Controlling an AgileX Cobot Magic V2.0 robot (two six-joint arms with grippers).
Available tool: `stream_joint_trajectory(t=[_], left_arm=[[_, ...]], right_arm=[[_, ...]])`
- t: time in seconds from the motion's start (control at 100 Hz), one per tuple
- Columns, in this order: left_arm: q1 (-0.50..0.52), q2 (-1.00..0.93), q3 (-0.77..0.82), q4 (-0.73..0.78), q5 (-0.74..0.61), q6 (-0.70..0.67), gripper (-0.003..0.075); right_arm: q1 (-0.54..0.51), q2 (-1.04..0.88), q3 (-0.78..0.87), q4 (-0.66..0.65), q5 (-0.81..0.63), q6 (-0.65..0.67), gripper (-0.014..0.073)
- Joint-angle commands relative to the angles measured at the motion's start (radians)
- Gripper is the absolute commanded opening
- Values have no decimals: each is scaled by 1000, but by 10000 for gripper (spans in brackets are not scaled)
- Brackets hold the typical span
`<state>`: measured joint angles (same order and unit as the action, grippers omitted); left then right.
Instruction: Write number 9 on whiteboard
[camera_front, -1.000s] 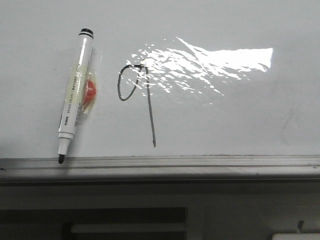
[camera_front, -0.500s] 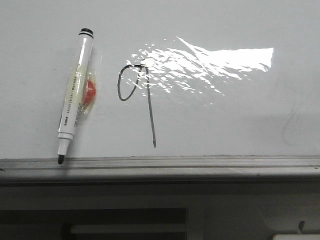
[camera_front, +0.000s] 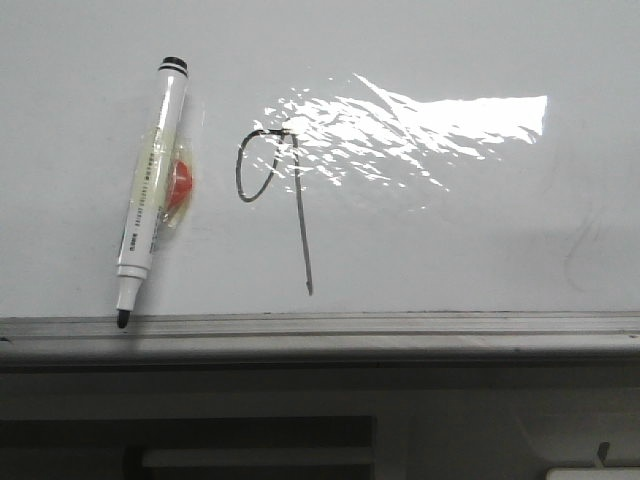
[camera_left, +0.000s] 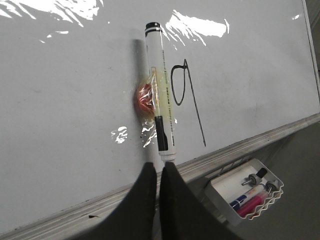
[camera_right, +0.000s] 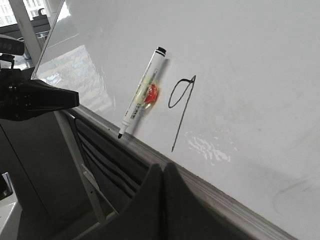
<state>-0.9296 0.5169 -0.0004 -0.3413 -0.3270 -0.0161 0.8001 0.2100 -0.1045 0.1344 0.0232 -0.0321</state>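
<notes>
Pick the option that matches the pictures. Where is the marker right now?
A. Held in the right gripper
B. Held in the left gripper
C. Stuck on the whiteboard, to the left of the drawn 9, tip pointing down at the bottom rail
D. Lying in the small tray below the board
C: the marker sits on the whiteboard left of the number 9, its tip at the bottom rail, with neither gripper touching it.
</notes>
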Motion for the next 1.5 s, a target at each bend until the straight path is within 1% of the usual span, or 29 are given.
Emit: stream_joint_trajectory(t=[0.0, 0.03, 0.07, 0.16, 0.29, 0.41, 0.52, 0.63, 0.69, 0.87, 1.23, 1.34, 1.49], left_arm=[[8, 0, 14, 9, -79, 2, -20], [20, -4, 21, 9, -78, 2, -20], [36, -22, 19, 7, -17, 2, -20], [99, -69, 19, 31, 27, 2, -20], [238, -139, 19, 190, 32, 2, -20], [364, -221, 19, 253, 53, 0, -20], [475, -286, 19, 281, 145, -7, -20], [569, -335, 19, 332, 230, -60, -20], [620, -357, 19, 361, 245, -85, -20], [747, -412, 19, 398, 256, -85, -20], [908, -523, 21, 427, 431, -73, -20], [922, -549, 21, 427, 486, -48, -20], [922, -549, 21, 427, 581, -48, -20]], right_arm=[[0, 5, -26, -13, -85, -3, -67], [0, 5, -26, -13, -85, -3, -67], [0, 5, -26, -13, -85, -3, -67], [0, 5, -26, -13, -85, -3, -67], [0, 5, -26, -13, -85, -3, -67], [0, 5, -26, -13, -85, -3, -67], [0, 5, -26, -13, -85, -3, -67], [0, 5, -26, -13, -85, -3, -67], [0, 5, -26, -13, -85, -3, -67], [0, 5, -26, -13, -85, -3, -67], [0, 5, -26, -13, -85, -3, -67], [0, 5, -26, -13, -85, -3, -67], [0, 5, -26, -13, -85, -3, -67]])
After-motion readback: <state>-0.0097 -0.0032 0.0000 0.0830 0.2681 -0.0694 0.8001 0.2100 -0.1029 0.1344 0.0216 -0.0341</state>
